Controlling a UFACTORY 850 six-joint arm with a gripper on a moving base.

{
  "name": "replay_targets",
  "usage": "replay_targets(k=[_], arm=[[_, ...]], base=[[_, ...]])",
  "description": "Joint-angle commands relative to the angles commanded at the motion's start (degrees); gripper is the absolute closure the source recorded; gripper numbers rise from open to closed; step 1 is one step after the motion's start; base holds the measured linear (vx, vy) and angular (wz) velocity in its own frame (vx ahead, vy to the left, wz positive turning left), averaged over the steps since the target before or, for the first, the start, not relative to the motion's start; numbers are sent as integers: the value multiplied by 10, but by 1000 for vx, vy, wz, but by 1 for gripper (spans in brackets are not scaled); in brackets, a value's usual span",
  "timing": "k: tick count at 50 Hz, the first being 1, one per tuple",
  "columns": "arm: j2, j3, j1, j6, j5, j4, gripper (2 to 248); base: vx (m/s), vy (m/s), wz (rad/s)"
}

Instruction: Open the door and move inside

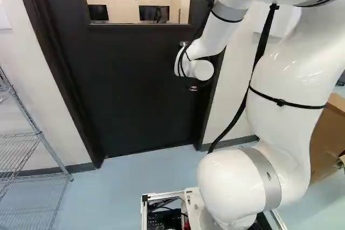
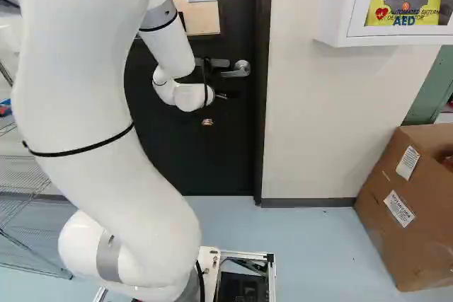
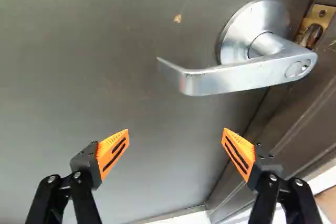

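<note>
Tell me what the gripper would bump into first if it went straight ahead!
Probably the dark door, beside the lever handle. Depth is hard to judge, though, so the gripper might brush the handle first.

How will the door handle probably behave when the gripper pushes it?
The door handle looks like rigid metal, so it will probably turn at its round base rather than bend. Its smooth, shiny surface may be slippery against the orange pads. Its bent free end might stop sliding.
</note>
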Motion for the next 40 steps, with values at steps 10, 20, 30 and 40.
replay_targets(k=[10, 20, 30, 40], arm=[[-26, -29, 6, 0, 6, 54, 3], [-50, -57, 12, 0, 12, 111, 3], [-73, -84, 18, 0, 19, 171, 3], [-96, -111, 25, 0, 22, 207, 3]], base=[[0, 0, 0], [0, 0, 0], [0, 0, 0], [0, 0, 0]])
